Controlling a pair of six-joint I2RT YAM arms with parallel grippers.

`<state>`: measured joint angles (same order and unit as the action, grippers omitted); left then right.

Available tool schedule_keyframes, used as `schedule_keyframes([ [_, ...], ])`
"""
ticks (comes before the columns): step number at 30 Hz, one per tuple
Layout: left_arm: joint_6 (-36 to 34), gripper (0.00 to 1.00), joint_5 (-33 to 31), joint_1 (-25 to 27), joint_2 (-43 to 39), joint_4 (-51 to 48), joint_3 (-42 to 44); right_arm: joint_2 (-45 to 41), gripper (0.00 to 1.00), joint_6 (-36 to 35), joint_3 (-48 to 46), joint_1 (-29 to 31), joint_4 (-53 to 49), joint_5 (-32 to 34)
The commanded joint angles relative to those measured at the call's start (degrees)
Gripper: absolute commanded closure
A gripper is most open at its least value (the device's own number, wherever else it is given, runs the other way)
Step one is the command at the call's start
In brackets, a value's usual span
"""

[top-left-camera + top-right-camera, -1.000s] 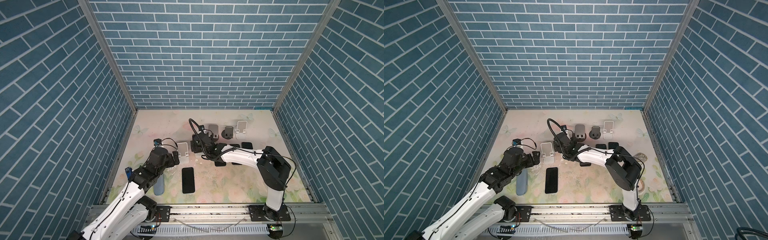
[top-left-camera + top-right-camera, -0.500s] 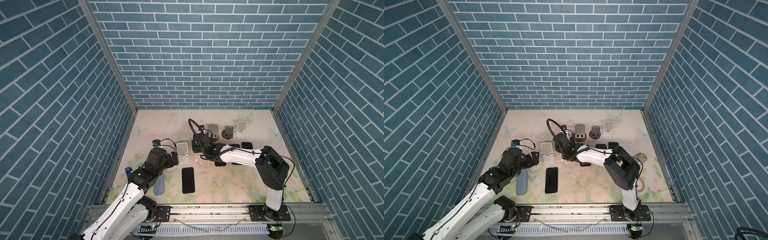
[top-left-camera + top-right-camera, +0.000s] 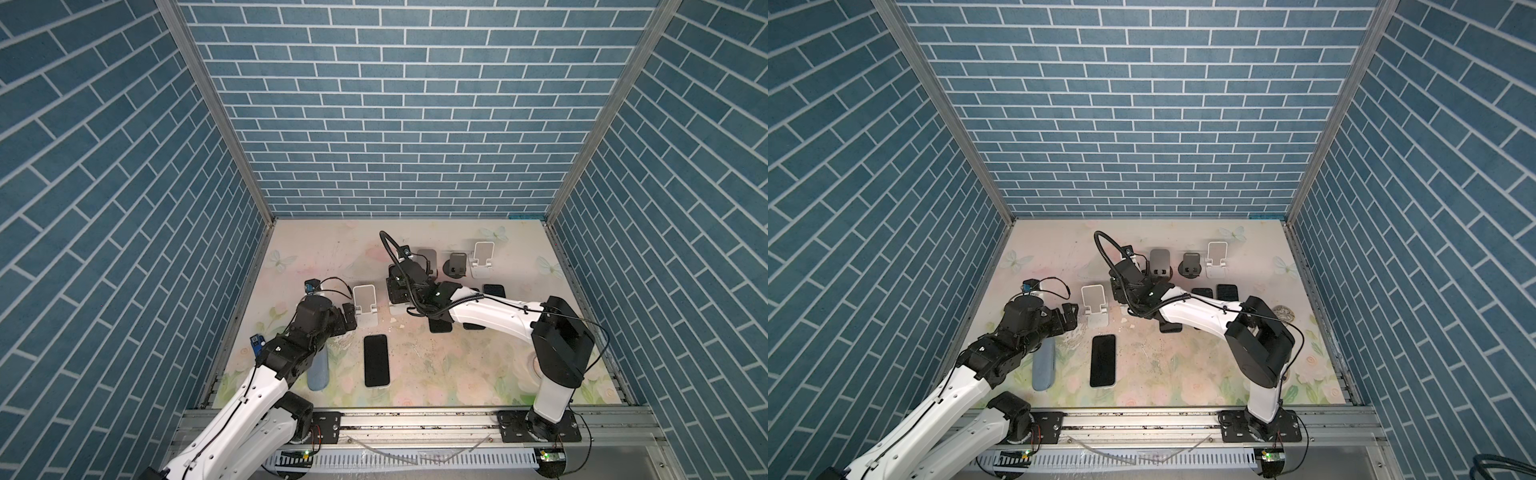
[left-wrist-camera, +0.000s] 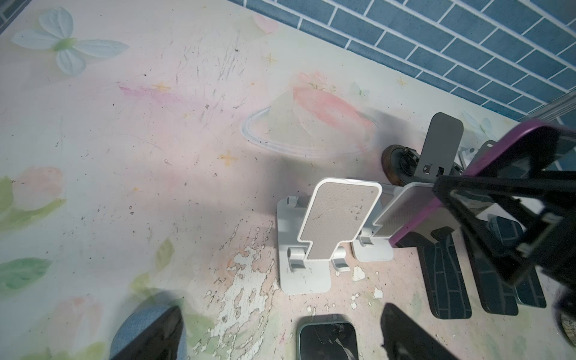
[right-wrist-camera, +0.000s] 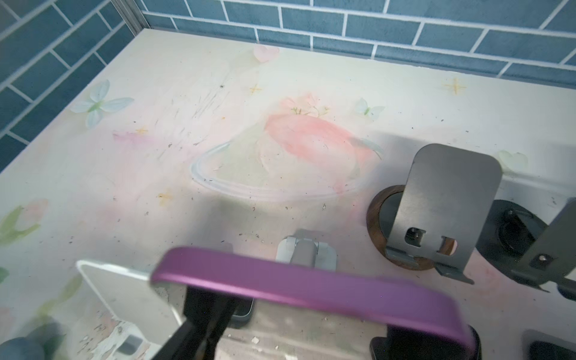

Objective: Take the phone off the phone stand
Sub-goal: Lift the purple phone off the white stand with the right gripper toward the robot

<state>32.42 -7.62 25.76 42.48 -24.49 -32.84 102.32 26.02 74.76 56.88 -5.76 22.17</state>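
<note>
My right claw [image 4: 486, 218] clamped across purple-cased phone [image 5: 299, 283] edges; rigid, slick, light; grip mid-sides. Left claw [image 3: 1070, 316] apart.

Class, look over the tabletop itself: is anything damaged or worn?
Yes. The floral table covering is flaking beside the empty white phone stand, with white patches showing through and loose chips lying nearby. Dark scuff marks cross the mat farther back.

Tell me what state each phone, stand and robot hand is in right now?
Purple phone: gripped by the right end effector, at its white stand.
Left end effector: open, empty.
Near white stand: empty.
Grey stand: empty.
Black phone: flat on the table.
</note>
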Motion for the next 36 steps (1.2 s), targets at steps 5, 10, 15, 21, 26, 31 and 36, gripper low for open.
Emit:
schedule_keyframes([
  [5, -1.13, 0.00, 0.61, -0.63, 1.00, 0.85, -0.38, -3.87, 0.64, -1.46, 6.92, -0.04, -10.44, -2.24],
  [10, -1.12, 0.00, 0.63, -0.76, 1.68, 1.29, -0.56, -3.85, 0.64, 0.35, 8.29, -0.12, -17.22, -5.19],
  [15, -1.05, 0.00, 1.16, -0.80, 2.34, 1.72, -0.75, -4.41, 0.64, 3.94, 6.97, -0.11, -21.18, -7.26],
  [21, -0.79, 0.00, 1.20, -0.82, 2.21, 1.90, -0.30, -5.19, 0.64, 10.03, 3.64, -0.11, -23.55, -11.03],
  [26, -0.61, 0.00, 0.80, -0.81, 1.43, 1.75, 0.47, -5.99, 0.64, 13.62, 0.64, -0.14, -24.07, -13.68],
  [31, -0.61, 0.00, 0.68, -0.83, 0.89, 1.05, 0.52, -5.67, 0.64, 17.40, -1.25, -0.11, -25.86, -14.70],
  [36, -0.26, 0.00, 0.73, -0.87, -0.15, 0.54, 1.14, -4.77, 0.62, 19.39, -3.24, 0.00, -26.54, -17.82],
])
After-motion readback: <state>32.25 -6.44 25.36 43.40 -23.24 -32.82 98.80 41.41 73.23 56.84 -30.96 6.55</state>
